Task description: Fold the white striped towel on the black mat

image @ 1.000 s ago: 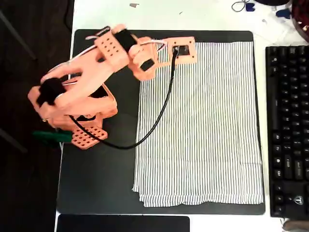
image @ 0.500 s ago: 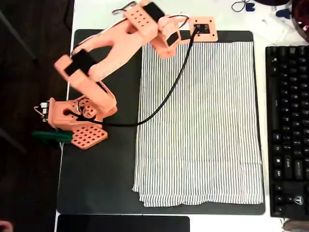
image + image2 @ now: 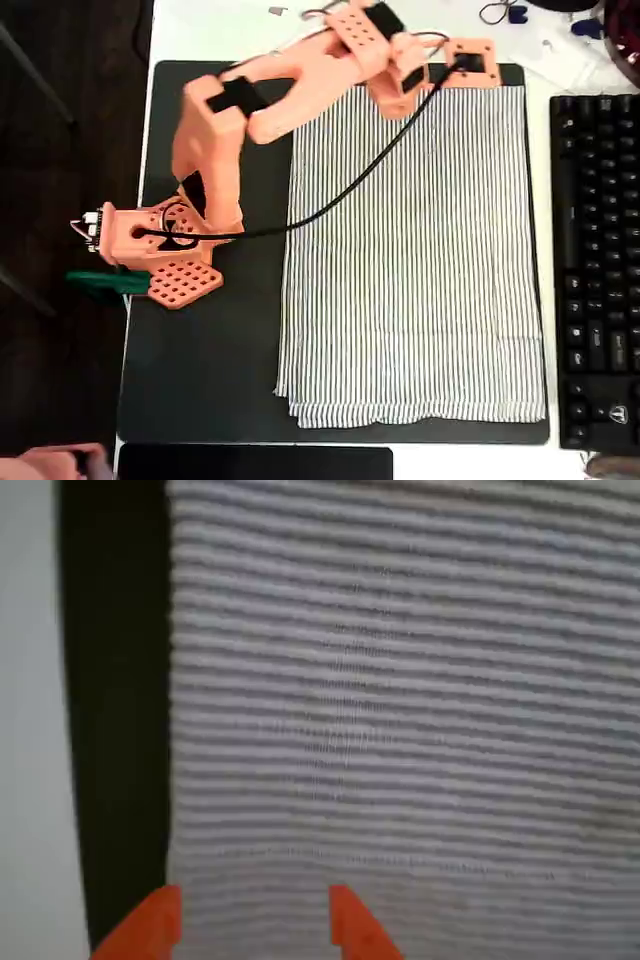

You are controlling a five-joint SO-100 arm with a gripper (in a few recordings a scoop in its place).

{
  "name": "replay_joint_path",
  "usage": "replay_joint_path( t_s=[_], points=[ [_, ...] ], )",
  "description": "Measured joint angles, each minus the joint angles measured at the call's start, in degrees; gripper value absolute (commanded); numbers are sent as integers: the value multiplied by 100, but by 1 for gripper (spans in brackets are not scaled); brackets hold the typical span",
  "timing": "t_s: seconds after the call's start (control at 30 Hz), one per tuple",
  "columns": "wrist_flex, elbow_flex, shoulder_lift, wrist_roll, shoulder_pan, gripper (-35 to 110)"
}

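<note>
Orange printed arm (image 3: 260, 100), black cable (image 3: 350, 185), perforated base (image 3: 180, 282).

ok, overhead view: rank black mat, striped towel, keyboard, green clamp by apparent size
1. black mat
2. white striped towel, lying on the mat
3. keyboard, cut off at the right edge, so its full size is unsure
4. green clamp, partly hidden by the arm's base

From straight above, well back, we look down on the whole black mat (image 3: 210, 380), the towel (image 3: 420, 260), the arm (image 3: 260, 100) and a keyboard (image 3: 595, 270) at the right edge. Our wrist camera sits close over the cloth (image 3: 400, 710), facing down past two orange fingertips (image 3: 345, 925). Both views share the towel's edge against the mat (image 3: 115, 730), probably near its top border.
</note>
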Motion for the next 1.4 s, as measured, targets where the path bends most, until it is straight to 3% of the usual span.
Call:
replay_joint_path(
  t_s=[0.4,0.8,0.97,1.4],
  points=[
    [264,-1327,-1204,79,-114,19],
    [-26,-1002,-1362,229,-167,14],
    [-97,-888,-1371,255,-167,0],
    [325,-448,-721,18,44,0]
  ],
)
